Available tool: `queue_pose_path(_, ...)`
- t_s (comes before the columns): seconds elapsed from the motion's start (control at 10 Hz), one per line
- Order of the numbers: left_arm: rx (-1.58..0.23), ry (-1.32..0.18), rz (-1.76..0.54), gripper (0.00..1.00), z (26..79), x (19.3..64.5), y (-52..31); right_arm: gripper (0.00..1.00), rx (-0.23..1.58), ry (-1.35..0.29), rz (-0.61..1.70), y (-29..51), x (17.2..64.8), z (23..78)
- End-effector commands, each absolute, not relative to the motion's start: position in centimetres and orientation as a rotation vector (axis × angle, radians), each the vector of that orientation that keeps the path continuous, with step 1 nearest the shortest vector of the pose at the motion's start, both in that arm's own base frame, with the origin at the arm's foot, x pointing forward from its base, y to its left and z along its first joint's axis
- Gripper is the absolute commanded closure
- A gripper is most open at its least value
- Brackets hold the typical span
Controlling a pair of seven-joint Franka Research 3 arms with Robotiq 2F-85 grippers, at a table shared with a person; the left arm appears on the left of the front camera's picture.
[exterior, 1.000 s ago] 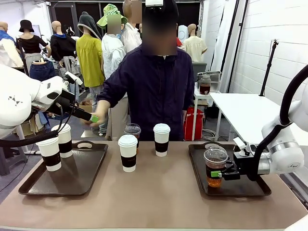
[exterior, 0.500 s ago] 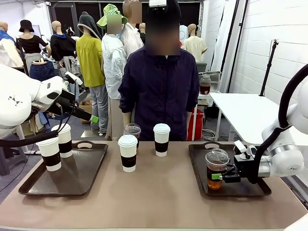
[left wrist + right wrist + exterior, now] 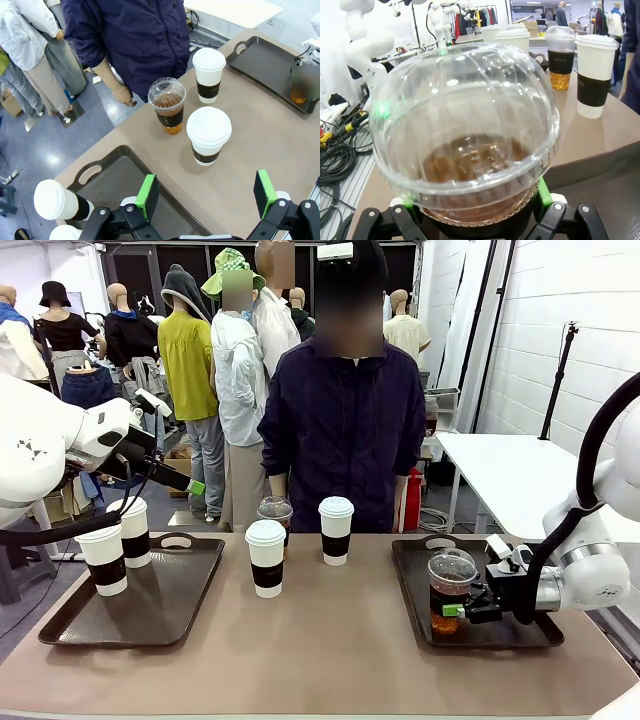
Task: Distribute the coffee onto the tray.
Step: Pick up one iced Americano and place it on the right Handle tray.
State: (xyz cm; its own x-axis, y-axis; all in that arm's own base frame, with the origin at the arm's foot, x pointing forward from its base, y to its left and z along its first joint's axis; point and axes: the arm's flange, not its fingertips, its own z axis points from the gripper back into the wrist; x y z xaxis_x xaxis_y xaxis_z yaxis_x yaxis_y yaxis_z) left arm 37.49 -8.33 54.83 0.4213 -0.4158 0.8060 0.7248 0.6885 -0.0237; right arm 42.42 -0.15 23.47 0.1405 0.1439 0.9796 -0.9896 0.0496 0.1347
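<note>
The right hand (image 3: 449,605) is reaching in low from the right over the right tray (image 3: 505,636), its fingers lying on either side of the lower part of a domed cup (image 3: 447,588) of brown drink. That domed cup is standing upright on the right tray, in its left half. In the right wrist view the domed cup (image 3: 465,135) is sitting between the green pads (image 3: 543,192) of the right hand (image 3: 475,212), very close to both. Whether the pads are pressing it or standing just clear of it cannot be told.

The left hand (image 3: 192,485) is hanging in the air above the far edge of the left tray (image 3: 170,590), well apart from every cup. In the left wrist view the left hand (image 3: 205,187) is standing wide, with nothing between its fingers.

Two white lidded cups with dark bands are standing at the left end of the left tray: the nearer tray cup (image 3: 105,560) and the farther tray cup (image 3: 133,532) just behind it. Three more cups are standing on the bare bench (image 3: 330,650) between the trays: a front white cup (image 3: 266,558), a back white cup (image 3: 336,530) and, behind the front one, a second domed cup (image 3: 275,511) near the far edge. A person (image 3: 340,430) in a dark jacket is standing at the far side of the bench, arms hanging down.
</note>
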Motion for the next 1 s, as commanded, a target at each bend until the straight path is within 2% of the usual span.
queue_pose_path(0.0,-0.409,-0.872,-0.737,0.00,54.8,37.5,-8.2,0.00,1.150,-1.019,1.093,-0.4,42.5,23.9)
queue_pose_path(0.9,-0.409,-0.872,-0.737,0.00,54.8,37.5,-8.2,0.00,1.052,-0.994,0.956,-4.6,35.6,24.9)
